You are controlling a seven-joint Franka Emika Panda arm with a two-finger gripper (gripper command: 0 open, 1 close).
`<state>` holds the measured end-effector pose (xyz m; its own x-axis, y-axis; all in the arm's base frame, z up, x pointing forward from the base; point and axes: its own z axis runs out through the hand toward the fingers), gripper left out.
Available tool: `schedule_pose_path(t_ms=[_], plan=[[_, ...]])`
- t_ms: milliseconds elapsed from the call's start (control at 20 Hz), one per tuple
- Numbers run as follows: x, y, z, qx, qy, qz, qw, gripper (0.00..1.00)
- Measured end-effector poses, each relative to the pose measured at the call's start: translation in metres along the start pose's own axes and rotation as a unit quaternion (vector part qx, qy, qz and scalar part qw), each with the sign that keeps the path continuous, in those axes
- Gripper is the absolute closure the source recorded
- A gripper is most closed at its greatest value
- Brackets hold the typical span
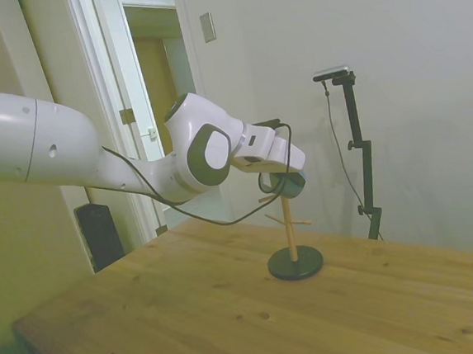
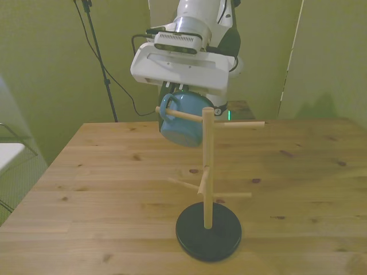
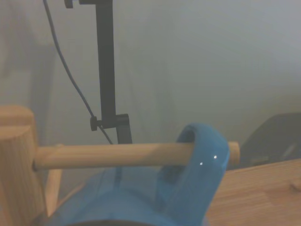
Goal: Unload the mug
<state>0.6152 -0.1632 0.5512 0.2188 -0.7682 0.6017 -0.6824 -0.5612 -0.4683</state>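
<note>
The light-blue mug [image 2: 184, 125] hangs tilted by its loop handle [image 3: 203, 162] on an upper peg [image 2: 182, 115] of the wooden peg stand [image 2: 209, 172]. In the wrist view the handle sits near the peg's free tip. My gripper [image 2: 180, 95] is directly above the mug and shut on its upper part, with the white wrist block leaving most of it in view. In the side view the mug [image 1: 294, 185] shows as a dark shape under the gripper [image 1: 280, 178], beside the stand's post [image 1: 290, 232].
The stand rests on a round black base [image 2: 208, 234] near the front edge of the wooden table [image 2: 103, 189]. Lower pegs [image 2: 235, 195] stick out sideways under the mug. A white object [image 2: 8, 156] stands off the table at the front view's left.
</note>
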Motion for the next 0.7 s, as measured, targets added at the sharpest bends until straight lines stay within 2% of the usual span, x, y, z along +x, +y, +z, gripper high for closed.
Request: schedule_pose_path(t_ms=[450,700], plan=[[0.007,0.040,0.002,0.010,-0.013,0.032,0.9994,1.00],[-0.024,0.069,-0.012,0.016,-0.042,0.014,0.9989,1.00]])
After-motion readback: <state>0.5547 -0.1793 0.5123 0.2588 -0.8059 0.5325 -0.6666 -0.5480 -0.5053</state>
